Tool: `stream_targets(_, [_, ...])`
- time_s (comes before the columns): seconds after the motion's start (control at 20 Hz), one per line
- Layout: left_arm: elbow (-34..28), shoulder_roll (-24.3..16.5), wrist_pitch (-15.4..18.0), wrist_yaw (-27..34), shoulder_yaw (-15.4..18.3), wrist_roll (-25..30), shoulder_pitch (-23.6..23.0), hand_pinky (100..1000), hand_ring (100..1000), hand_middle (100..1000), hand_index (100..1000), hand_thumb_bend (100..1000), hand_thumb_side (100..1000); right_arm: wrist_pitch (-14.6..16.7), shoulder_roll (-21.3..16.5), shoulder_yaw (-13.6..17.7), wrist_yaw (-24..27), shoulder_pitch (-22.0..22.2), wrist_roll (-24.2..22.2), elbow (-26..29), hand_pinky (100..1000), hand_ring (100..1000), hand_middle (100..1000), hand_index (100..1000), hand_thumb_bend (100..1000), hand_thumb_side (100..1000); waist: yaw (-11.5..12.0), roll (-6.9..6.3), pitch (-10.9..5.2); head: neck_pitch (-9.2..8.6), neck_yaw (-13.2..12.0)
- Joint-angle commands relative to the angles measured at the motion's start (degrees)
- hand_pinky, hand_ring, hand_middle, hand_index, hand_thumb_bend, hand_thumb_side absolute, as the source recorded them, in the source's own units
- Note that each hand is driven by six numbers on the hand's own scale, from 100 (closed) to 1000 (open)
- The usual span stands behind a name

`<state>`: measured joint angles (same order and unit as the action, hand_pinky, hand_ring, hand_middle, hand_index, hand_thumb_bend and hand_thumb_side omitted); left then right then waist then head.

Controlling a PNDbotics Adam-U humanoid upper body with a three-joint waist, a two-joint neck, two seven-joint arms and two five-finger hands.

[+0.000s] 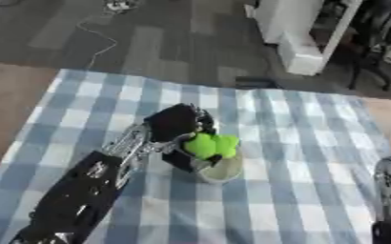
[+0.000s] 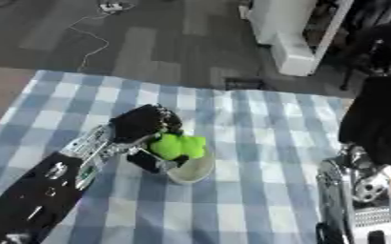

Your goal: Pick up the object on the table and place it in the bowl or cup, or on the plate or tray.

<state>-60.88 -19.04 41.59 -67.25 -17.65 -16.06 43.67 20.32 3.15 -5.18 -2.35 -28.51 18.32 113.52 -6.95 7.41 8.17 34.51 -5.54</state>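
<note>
I see my left hand [image 1: 178, 125] reaching from the lower left, fingers curled around the bright green object [image 1: 210, 145], holding it just over the small pale bowl [image 1: 224, 172] on the checked worktop [image 1: 299, 143]. My right hand is in sight at the right edge.

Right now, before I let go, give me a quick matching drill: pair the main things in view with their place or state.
Things:
1. bright green soft object
2. small pale round bowl
3. black left hand
4. blue and white checked tablecloth

Places or states:
A. spread flat under everything
B. curled round the green object
C. held just above the bowl's mouth
D. standing on the cloth below the hand

Pairs: 1-C, 2-D, 3-B, 4-A
</note>
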Motion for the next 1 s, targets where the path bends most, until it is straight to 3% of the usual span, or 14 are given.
stream_targets(0.05, [1.43,0.45,0.77,-2.36,1.18,-2.28,1.93,100,100,131,373,100,716,0.23,0.42,0.1,-0.27,-0.86,-0.02,1.07,326,454,620,785,100,857,-0.31,-0.2,-0.59,-0.74,0.45])
stream_targets(0.1, [1.77,0.52,1.08,-3.04,1.27,-2.88,2.08,100,100,131,373,100,730,0.22,0.44,0.03,-0.25,-0.87,-0.09,1.07,326,454,620,785,100,858,-0.34,-0.22,-0.59,-0.7,0.43])
stream_targets(0.15, [2.02,0.54,1.24,-3.76,1.28,-3.17,2.18,100,332,413,559,168,822,0.19,0.43,-0.03,-0.23,-0.87,-0.15,1.07,325,454,621,785,100,858,-0.35,-0.24,-0.59,-0.66,0.41])
stream_targets(0.2, [2.2,0.59,1.2,-4.67,1.25,-3.08,2.28,100,440,515,609,245,816,0.11,0.39,-0.08,-0.19,-0.87,-0.21,1.07,325,454,621,785,100,858,-0.34,-0.26,-0.59,-0.62,0.4])
stream_targets(0.35, [2.48,0.94,0.8,-6.32,1.29,-2.57,2.42,368,609,679,663,323,825,-0.02,0.34,-0.2,-0.12,-0.9,-0.37,1.07,325,454,620,784,100,858,-0.35,-0.29,-0.65,-0.64,0.34])
stream_targets(0.4, [2.53,1.05,0.71,-6.55,1.27,-2.44,2.48,355,599,670,660,327,803,-0.02,0.32,-0.23,-0.11,-0.92,-0.41,1.07,325,454,621,784,100,860,-0.34,-0.3,-0.68,-0.65,0.35])
stream_targets(0.45, [2.52,1.13,0.68,-6.69,1.24,-2.35,2.56,450,679,732,681,345,827,-0.03,0.3,-0.26,-0.1,-0.92,-0.45,1.07,324,454,620,784,100,858,-0.33,-0.32,-0.7,-0.67,0.34])
stream_targets(0.5, [2.45,1.18,0.68,-6.77,1.21,-2.3,2.68,466,696,742,683,353,827,-0.05,0.28,-0.29,-0.09,-0.92,-0.49,1.07,324,454,620,784,100,858,-0.32,-0.35,-0.72,-0.69,0.33])
stream_targets(0.9, [1.12,1.29,-0.27,-6.85,0.82,-1.71,3.12,531,743,770,700,399,828,-0.29,0.06,-0.44,-0.05,-0.89,-0.68,1.07,324,454,621,784,100,858,-0.18,-0.56,-0.84,-0.75,0.32])
stream_targets(1.0, [0.61,1.33,-0.67,-6.33,0.82,-1.65,3.17,590,762,772,702,407,828,-0.33,0.0,-0.44,-0.07,-0.87,-0.69,1.07,323,454,620,784,100,858,-0.12,-0.6,-0.88,-0.8,0.28])
